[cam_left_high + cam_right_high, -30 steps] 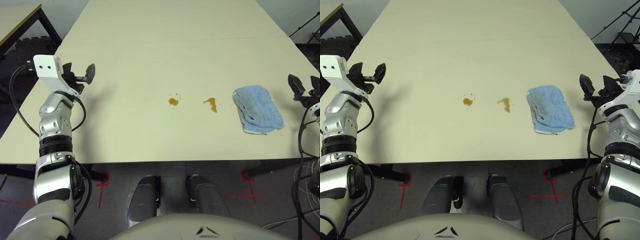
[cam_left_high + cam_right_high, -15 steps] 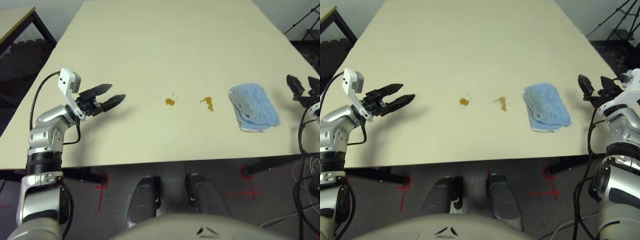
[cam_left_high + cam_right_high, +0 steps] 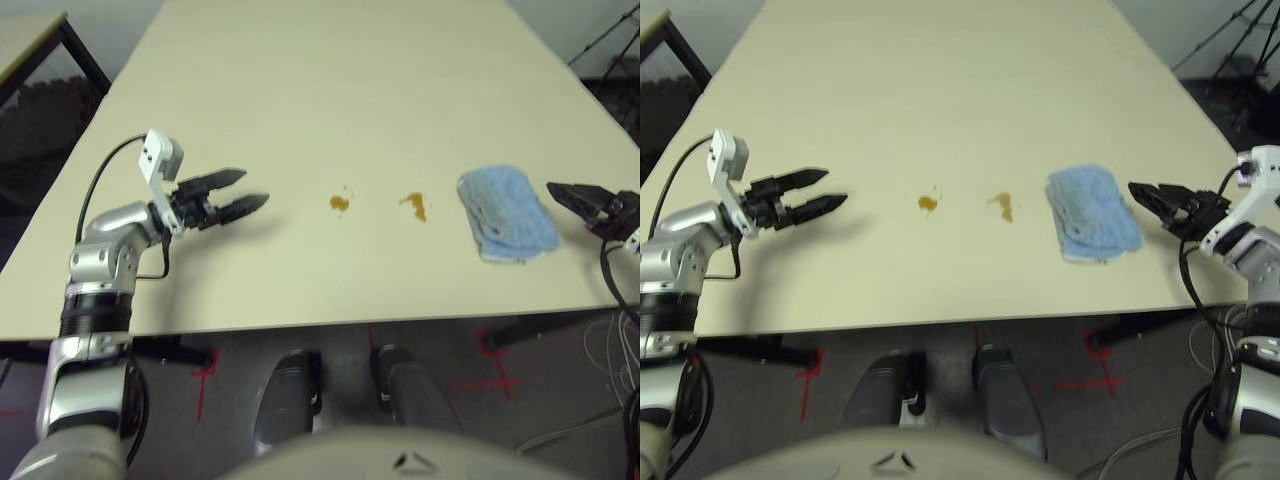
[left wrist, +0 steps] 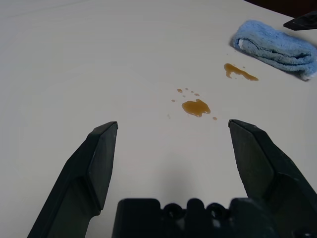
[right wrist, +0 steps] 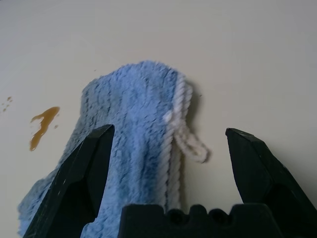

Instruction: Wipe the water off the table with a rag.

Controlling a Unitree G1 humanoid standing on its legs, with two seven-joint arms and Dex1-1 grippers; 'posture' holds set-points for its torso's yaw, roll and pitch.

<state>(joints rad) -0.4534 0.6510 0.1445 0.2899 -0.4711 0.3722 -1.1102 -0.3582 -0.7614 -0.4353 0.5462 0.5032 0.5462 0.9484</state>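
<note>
- Table (image 3: 330, 90): pale cream top, wide and flat, a dark-legged smaller table (image 3: 30, 40) off its far left corner.
- Water (image 3: 340, 203): two amber-brown blotches near the middle of the table, side by side and apart from each other. The left one is a rounded drop with tiny specks around it; the right one (image 3: 417, 205) is a short streak (it lies close to the rag's left edge, not touching it).
- Rag (image 3: 505, 215): light-blue terry cloth, folded or bunched, lying flat on the table toward the right side, near the front edge. A whitish hem loops out from one side of it in the right wrist view (image 5: 185, 134).
- Left gripper (image 3: 252, 190): over the left part of the table, well apart from the rag, fingers spread and pointing toward the blotches. Nothing between the fingers; in its wrist view the rounded blotch (image 4: 196, 107) sits ahead, between the two fingertips' lines.
- Right gripper (image 3: 1137, 192): just beside the rag's right edge, pointing at it, fingers spread wide and empty. Whether the tips touch the cloth cannot be told; in its wrist view the rag lies between the two fingers.
</note>
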